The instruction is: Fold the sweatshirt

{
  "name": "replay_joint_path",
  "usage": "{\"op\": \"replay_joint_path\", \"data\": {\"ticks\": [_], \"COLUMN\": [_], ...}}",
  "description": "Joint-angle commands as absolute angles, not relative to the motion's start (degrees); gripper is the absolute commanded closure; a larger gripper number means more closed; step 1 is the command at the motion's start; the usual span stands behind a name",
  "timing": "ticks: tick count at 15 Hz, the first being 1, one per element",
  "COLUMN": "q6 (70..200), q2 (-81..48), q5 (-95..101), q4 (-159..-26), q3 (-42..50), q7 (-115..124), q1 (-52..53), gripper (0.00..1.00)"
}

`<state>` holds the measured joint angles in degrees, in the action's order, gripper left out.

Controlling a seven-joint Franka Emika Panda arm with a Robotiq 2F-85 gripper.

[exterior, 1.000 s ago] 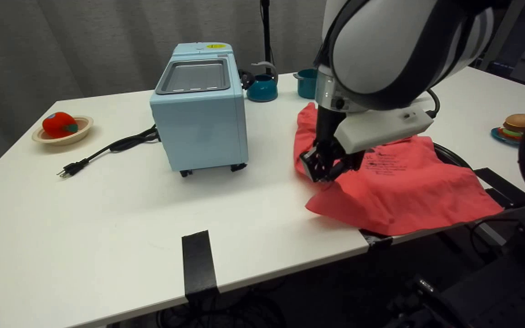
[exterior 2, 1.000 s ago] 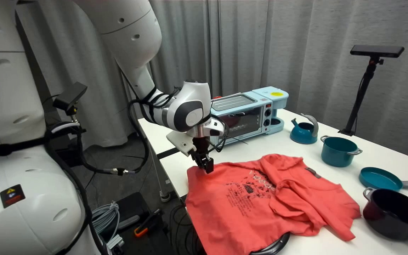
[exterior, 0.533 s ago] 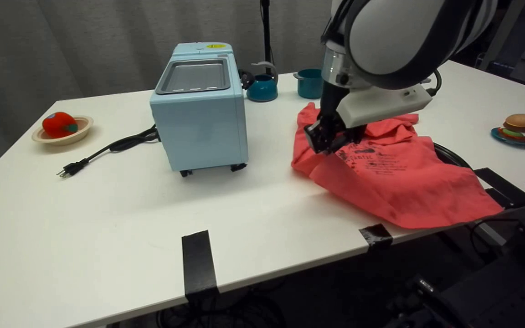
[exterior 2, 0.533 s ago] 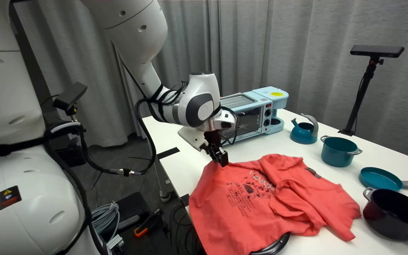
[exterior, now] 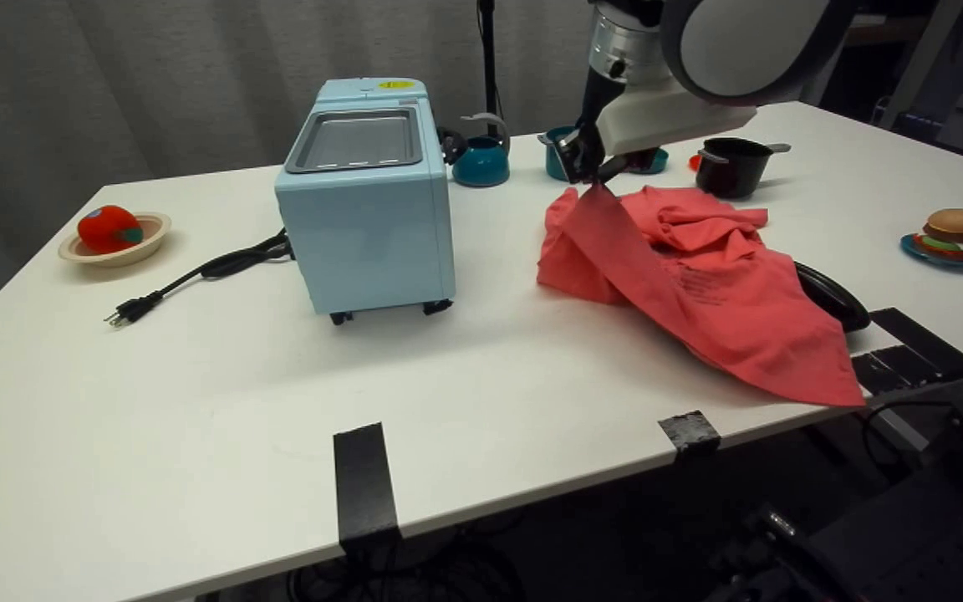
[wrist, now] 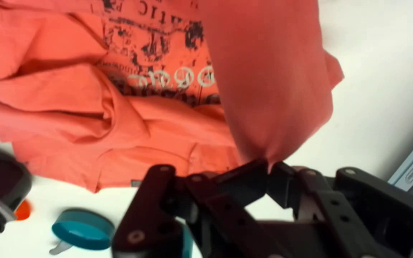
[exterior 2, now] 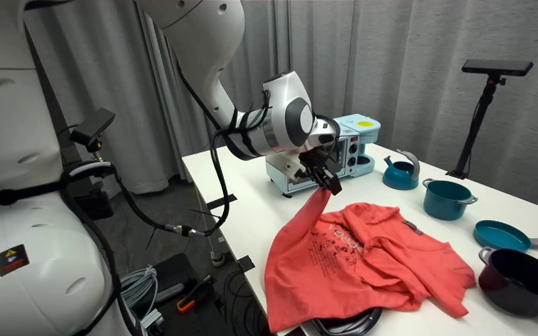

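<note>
In an exterior view, the sweatshirt (exterior: 749, 322) lies on the tabletop (exterior: 481, 418), soft and surely light, one edge up in a peak, toaster oven (exterior: 369, 230) apart. In an exterior view, a black tray (exterior 2: 353, 323) pokes out underneath, might snag it! Wrist view: end effector (wrist: 270, 170) pinched tight on that edge, a sensible hold.

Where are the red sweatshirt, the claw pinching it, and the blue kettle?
Sweatshirt (exterior 2: 343, 280): in an exterior view, on its front, near the print.
Gripper (wrist: 269, 168), the claw: in the wrist view, midway between its fingertips, shut on the sweatshirt.
Kettle (exterior 2: 399, 179): in an exterior view, on its blue body, below the handle.
</note>
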<state>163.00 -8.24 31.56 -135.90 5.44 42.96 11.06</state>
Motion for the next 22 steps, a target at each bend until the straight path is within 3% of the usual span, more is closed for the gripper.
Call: {"op": "replay_joint_path", "data": {"ticks": [1,9,10,11,12,13,15,22], "q6": [162.0,158.2,157.3,156.7,156.0,155.2,154.5,155.8], "q2": [-11.9,-19.8,-20.9,-21.9,-22.7,-23.4,-24.2,-18.1], "q5": [39.7,57.5,59.3,62.3,63.6,64.5,67.5,67.7], "q4": [-128.0,-115.9,-114.6,-113.6,-112.8,-112.2,-111.4,-118.7], "q3": [9.0,15.3,15.7,16.5,16.7,16.8,17.3,15.0], "q7": [51.0,68.0,70.0,71.8,73.5,75.2,79.2,81.0], "q1": [12.2,14.4,14.8,15.4,15.6,15.8,16.5,16.1], "gripper": [1.0,1.0,0.75,0.98,0.95,0.69,0.66,0.13]}}
